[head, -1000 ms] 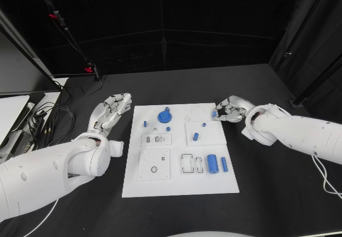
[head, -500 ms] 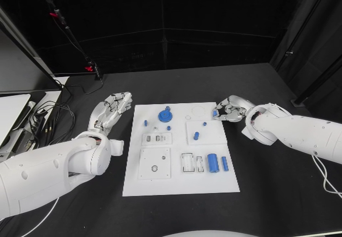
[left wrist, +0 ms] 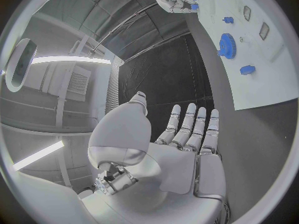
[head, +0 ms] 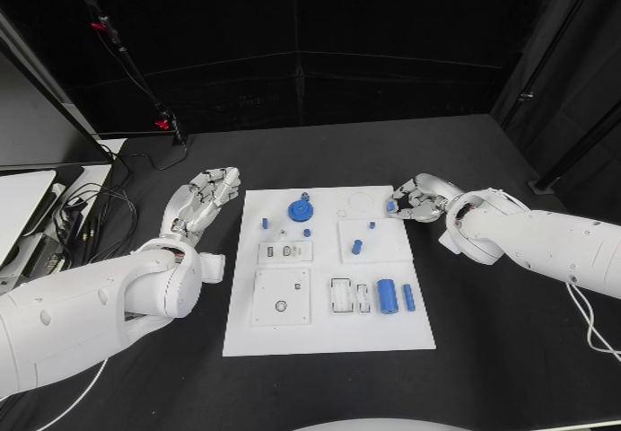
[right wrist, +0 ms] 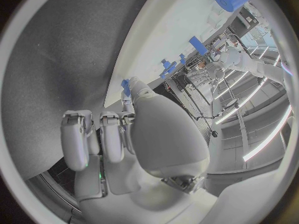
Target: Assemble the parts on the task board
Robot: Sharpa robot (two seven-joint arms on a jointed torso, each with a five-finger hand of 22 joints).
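Right hand point(head: 416, 198), at the task board's point(head: 328, 337) two o'clock edge, pinches a small blue part point(head: 389, 206) in curled fingers. Left hand point(head: 204, 199) hovers open, fingers extended, above the surface point(head: 492, 359) at ten o'clock.

Two bulky, glossy white arms with rounded shells and seam lines end in silver hands, left point(head: 204, 199) and right point(head: 416, 198), with segmented metal fingers; a thin white cable point(head: 585, 316) trails under the right arm.
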